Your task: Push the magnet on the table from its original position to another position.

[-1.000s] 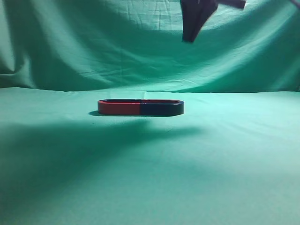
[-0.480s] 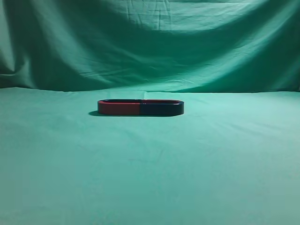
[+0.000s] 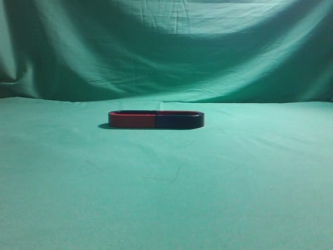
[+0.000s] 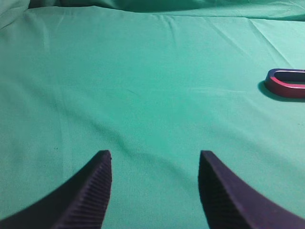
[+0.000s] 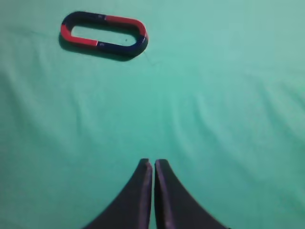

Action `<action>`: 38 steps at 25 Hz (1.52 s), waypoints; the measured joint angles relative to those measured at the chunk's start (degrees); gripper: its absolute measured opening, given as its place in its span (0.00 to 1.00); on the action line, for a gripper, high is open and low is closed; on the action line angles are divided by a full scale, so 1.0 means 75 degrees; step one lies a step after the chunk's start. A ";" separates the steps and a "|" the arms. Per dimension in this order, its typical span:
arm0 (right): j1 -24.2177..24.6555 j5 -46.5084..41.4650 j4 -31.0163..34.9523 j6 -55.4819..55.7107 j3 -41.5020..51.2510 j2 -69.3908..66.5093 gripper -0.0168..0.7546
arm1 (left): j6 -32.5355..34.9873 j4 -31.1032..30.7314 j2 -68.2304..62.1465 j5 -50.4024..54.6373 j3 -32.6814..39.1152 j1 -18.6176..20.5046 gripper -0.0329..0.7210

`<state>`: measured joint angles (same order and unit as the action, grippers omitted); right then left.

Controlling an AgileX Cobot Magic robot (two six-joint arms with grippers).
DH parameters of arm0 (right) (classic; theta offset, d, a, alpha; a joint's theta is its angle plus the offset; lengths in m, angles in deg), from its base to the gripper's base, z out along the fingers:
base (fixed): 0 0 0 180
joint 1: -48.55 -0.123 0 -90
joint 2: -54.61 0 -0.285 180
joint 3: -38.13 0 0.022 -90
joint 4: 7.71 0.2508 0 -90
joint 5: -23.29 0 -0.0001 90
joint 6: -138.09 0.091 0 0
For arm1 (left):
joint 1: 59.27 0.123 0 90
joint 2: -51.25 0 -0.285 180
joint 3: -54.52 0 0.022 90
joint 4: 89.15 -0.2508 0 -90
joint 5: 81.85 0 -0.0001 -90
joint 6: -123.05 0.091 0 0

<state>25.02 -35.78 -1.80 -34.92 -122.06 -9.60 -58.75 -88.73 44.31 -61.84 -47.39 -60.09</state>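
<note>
A closed oval ring made of two small flat U-shaped magnets is lying flat on the table (image 3: 166, 198), a broad surface draped in wrinkled green cloth, in front of a matching green fabric backdrop (image 3: 166, 47). In the exterior view the ring is sitting near the middle of the table, with the dark navy magnet (image 3: 179, 121) forming its right half and the red-sided magnet (image 3: 132, 120) forming its left half; the two are touching end to end.

The right gripper (image 5: 153, 164) is hovering above the cloth with its dark fingers pressed together, holding nothing, and the ring is lying well apart from it toward the upper left of that view. The left gripper (image 4: 155, 160) is hanging low over bare cloth with its ribbed fingers spread apart and empty; only one curved end of the ring is showing at the right edge there.
</note>
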 joint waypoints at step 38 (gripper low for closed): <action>0.2454 0.5414 -0.0478 -0.0964 0.7841 0.7572 0.02 | 0.0000 0.0000 0.0000 0.0000 0.0000 0.0000 0.54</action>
<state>43.43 4.83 -5.38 -42.15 -63.25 47.20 -58.75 -88.73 44.31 -61.84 -47.39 -60.09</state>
